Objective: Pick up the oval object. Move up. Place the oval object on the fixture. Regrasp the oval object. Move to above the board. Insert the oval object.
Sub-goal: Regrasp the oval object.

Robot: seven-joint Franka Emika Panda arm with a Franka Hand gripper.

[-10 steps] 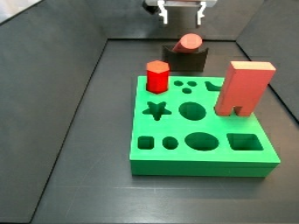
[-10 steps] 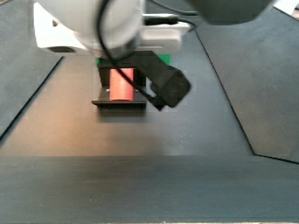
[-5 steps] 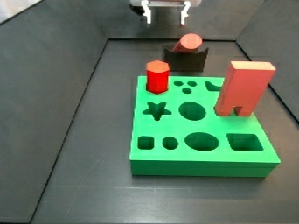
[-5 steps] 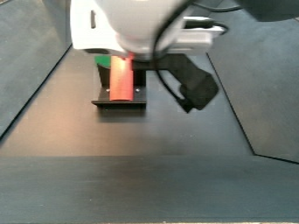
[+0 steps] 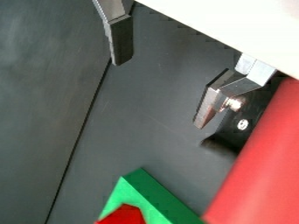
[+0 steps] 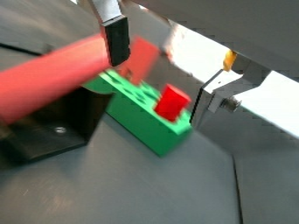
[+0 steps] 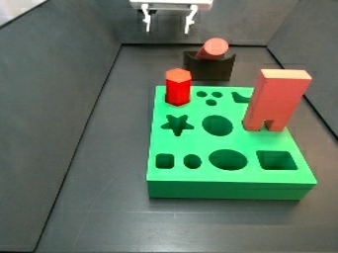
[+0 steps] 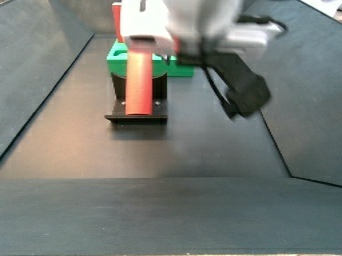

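Note:
The oval object [image 7: 214, 47] is a salmon-red rod lying in the notch of the black fixture [image 7: 211, 69], behind the green board [image 7: 224, 138]. Another side view shows the rod [image 8: 139, 78] along its length on the fixture [image 8: 136, 117]. My gripper [image 7: 169, 12] hangs open and empty, high above the floor and beside the fixture. In both wrist views the fingers [image 5: 119, 39] [image 6: 115, 39] stand wide apart with nothing between them, and the rod [image 5: 263, 166] [image 6: 52, 74] lies off to one side of the gripper [image 5: 167, 74] [image 6: 160, 74].
A short red hexagonal peg [image 7: 179, 85] stands in the board's back left corner. A tall salmon block [image 7: 278, 99] stands at its right edge. Grey walls enclose the dark floor [image 7: 93, 198] on both sides.
The gripper has drifted sideways away from the fixture, still open. The oval object stays lying on the fixture, and the arm no longer covers it in a side view.

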